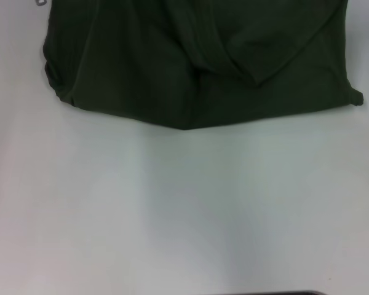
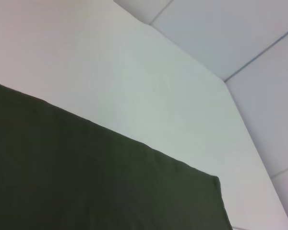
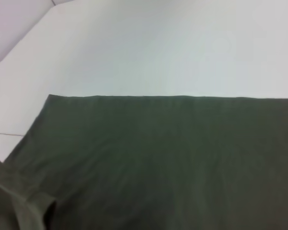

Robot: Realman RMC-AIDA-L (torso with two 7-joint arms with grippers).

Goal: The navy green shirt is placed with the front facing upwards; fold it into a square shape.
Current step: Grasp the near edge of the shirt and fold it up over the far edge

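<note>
The dark olive-green cotton shirt (image 1: 197,61) hung from both grippers over the white tabletop (image 1: 184,209), plain green with no lettering showing. Its near edge sagged to a blunt point at the middle, and a loose fold crossed its right part. The left wrist view showed a flat, straight hem ending in a square corner (image 2: 216,179) near the table's edge; the right wrist view showed a crumpled flap, perhaps a sleeve (image 3: 24,206). Neither gripper appeared, so their state could not be told.
</note>
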